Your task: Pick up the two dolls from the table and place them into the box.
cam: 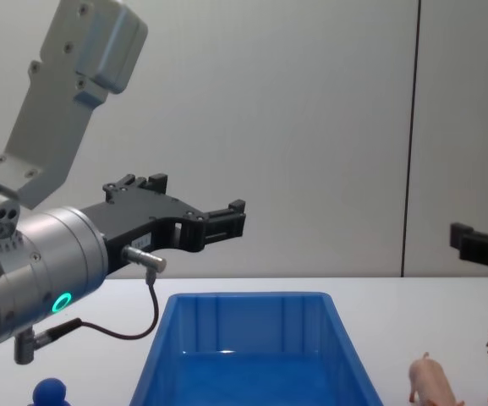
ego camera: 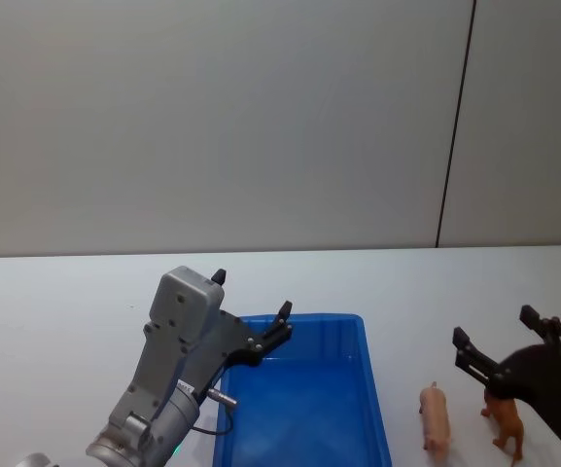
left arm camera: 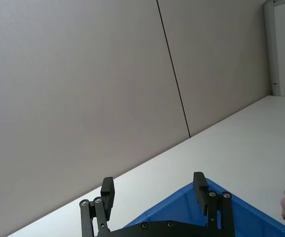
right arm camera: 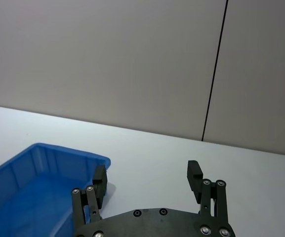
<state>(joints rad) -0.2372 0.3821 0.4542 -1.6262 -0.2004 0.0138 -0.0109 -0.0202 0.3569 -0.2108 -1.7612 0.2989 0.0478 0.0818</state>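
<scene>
The right tool (ego camera: pixel 494 326) is hovering released by the pig (ego camera: pixel 436 420) and orange animal (ego camera: pixel 506 420) standing on the bench (ego camera: pixel 66 302) beside the box (ego camera: pixel 304 321) (likely light, rigid; pinch the body), left tool (ego camera: pixel 252 294) released over it.

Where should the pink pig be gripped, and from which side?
Across its flanks at mid-body, coming down from above: the pig stands upright on the table, its torso the bulkiest part, legs and tail thin. The open right gripper hovers nearest.

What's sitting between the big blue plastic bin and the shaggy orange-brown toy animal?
The pale pink toy pig, standing on the white table; the head view shows it.
</scene>
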